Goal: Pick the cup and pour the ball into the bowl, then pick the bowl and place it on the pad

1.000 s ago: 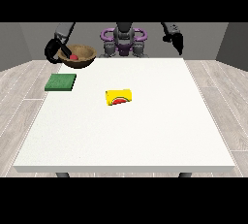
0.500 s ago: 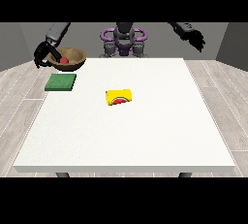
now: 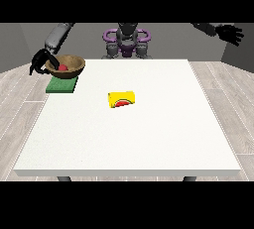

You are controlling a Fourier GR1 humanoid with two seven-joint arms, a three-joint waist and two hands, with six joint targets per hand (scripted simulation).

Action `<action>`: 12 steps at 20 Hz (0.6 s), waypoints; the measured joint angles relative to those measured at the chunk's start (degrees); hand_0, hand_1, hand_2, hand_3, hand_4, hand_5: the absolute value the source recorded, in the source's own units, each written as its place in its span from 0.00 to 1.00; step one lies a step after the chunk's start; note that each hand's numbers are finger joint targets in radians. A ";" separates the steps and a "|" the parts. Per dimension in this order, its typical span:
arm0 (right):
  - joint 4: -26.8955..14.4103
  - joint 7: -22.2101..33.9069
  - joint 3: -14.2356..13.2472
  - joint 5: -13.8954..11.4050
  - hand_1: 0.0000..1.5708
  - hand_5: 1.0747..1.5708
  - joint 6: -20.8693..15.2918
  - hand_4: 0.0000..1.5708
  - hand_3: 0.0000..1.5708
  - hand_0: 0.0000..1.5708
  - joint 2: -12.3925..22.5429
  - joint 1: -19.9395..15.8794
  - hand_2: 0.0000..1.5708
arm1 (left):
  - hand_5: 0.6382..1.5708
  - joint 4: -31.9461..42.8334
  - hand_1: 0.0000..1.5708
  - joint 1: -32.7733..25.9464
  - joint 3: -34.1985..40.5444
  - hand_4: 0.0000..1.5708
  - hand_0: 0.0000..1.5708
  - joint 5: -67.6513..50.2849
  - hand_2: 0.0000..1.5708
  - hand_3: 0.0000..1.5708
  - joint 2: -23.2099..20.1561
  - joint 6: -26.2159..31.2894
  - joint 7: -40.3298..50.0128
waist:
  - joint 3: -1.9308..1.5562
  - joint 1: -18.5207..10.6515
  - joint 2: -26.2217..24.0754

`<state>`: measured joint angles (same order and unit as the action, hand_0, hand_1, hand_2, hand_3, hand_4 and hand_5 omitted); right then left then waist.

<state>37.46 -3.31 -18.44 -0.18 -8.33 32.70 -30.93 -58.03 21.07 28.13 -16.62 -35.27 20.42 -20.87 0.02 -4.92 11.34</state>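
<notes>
One hand (image 3: 40, 62) at view's left grasping the bowl (image 3: 68, 67) rim over the green pad (image 3: 61, 85); other hand (image 3: 230, 33) raised, released.

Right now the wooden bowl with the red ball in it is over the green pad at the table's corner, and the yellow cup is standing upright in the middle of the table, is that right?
Not quite. In the front view the yellow cup lies on its side, not upright. The rest holds: the bowl with the red ball is over the green pad, held by the hand at the view's left.
</notes>
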 measured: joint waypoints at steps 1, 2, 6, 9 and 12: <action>-0.41 -0.67 -0.35 0.18 1.00 0.99 0.02 0.44 0.00 1.00 0.05 0.39 1.00 | 0.99 0.26 0.00 -0.52 0.27 0.76 0.00 0.00 0.00 0.00 -0.19 0.24 -0.71 | -0.01 -0.01 -0.05; -0.54 -1.02 -0.68 0.37 1.00 0.98 -0.34 0.35 0.16 1.00 0.01 0.09 1.00 | 0.99 1.07 0.00 -0.42 0.67 0.75 0.00 -0.07 0.00 0.00 -0.80 0.79 -1.60 | -0.02 0.08 0.59; -2.62 0.36 -2.72 0.63 0.69 0.90 -2.44 0.00 0.74 0.69 2.92 -1.31 0.78 | 0.98 1.91 0.00 0.30 1.57 0.75 0.00 -0.78 0.00 0.00 -2.46 1.91 -2.28 | -0.03 -0.46 2.73; -3.92 1.27 -2.64 0.47 0.27 0.89 -2.55 0.00 0.58 0.27 2.97 -1.83 0.36 | 0.98 2.74 0.00 0.62 1.87 0.75 0.00 -0.84 0.00 0.00 -3.28 2.30 -2.95 | -0.02 -0.52 3.07; -5.33 1.44 -2.69 0.77 0.00 0.68 -1.55 0.00 0.28 0.00 2.73 -2.43 0.23 | 0.98 1.96 0.00 0.30 1.29 0.75 0.00 -0.74 0.00 0.00 -2.71 1.93 -2.48 | -0.04 -0.83 2.50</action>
<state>32.13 -1.86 -21.12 0.59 -9.88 35.43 -33.36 -56.07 21.38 29.42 -17.37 -37.97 22.35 -23.35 -0.03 -5.75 13.84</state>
